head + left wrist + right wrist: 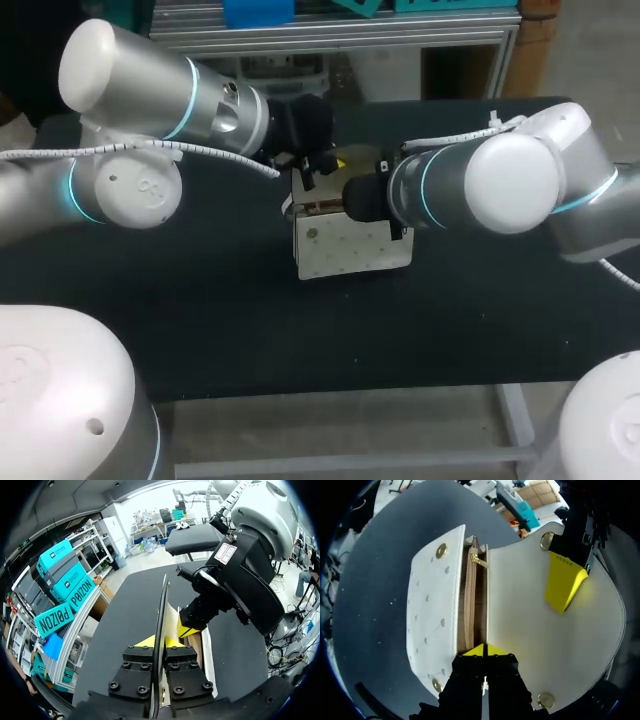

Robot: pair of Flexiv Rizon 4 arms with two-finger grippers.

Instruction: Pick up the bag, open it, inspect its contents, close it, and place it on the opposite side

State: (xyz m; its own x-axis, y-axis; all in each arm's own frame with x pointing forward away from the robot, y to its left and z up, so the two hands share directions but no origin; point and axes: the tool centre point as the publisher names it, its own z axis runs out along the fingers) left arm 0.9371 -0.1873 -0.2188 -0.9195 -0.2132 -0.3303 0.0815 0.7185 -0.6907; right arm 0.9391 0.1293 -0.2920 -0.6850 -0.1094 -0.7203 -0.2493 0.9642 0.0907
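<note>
Two arms meeting over one white bag (350, 245), upright on the black table (200, 320) at the middle of the head frame. Nearest, the bag's dotted front face, a gold stud (441, 550) at its corner. Just behind, the open mouth, with tan lining (472, 610) and a gold zip pull (479, 560) inside. At one end of the mouth, right jaws with yellow tips pressed together, nothing visible between them; right arm (500, 185) in from the frame's right side. Behind the mouth, the white flap (530, 630), lifted up and back, a thin line edge-on from the left wrist. Farthest, left jaws clamped on the flap's edge, one yellow fingertip (563, 580) on its inner face, the other on the outer; left arm (150, 85) in from the upper left of the frame.
</note>
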